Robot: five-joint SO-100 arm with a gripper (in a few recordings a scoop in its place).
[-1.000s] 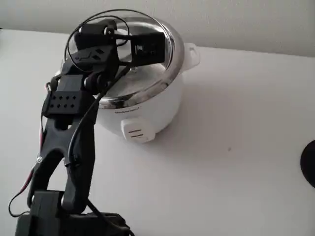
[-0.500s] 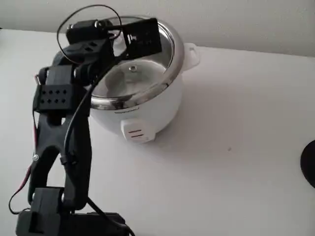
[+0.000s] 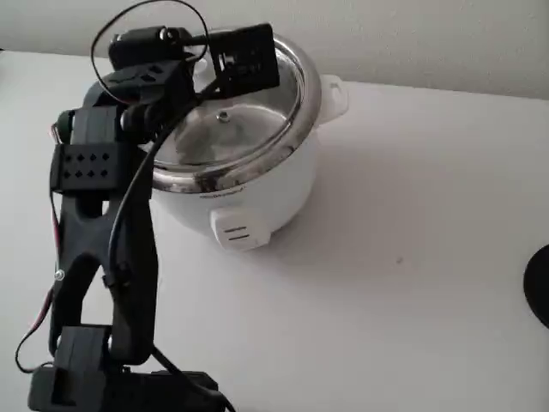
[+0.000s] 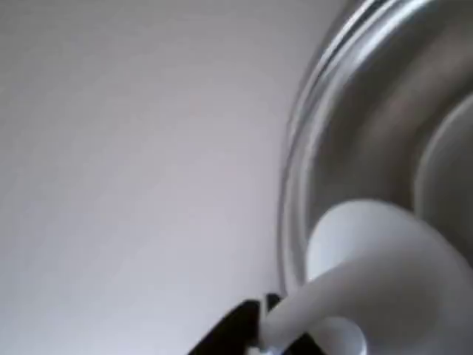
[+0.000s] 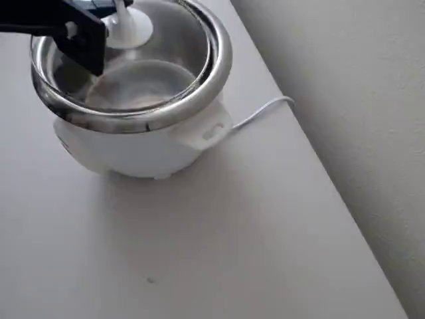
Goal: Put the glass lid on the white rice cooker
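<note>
The lid (image 5: 143,63) — stiff, slick, breakable glass, likely weighty — is best held by its knob (image 5: 126,28), which the gripper (image 5: 109,26) appears to pinch over the cooker (image 3: 244,184).

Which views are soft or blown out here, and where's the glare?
Wrist view: badly defocused, the glass lid's white plastic knob a blur against the steel rim. Overhead view: mildly soft, bright reflections on the round white rice cooker's shiny rim. Fixed view: sharpest, flat light, soft shadow below the cooker, black gripper silhouetted.
</note>
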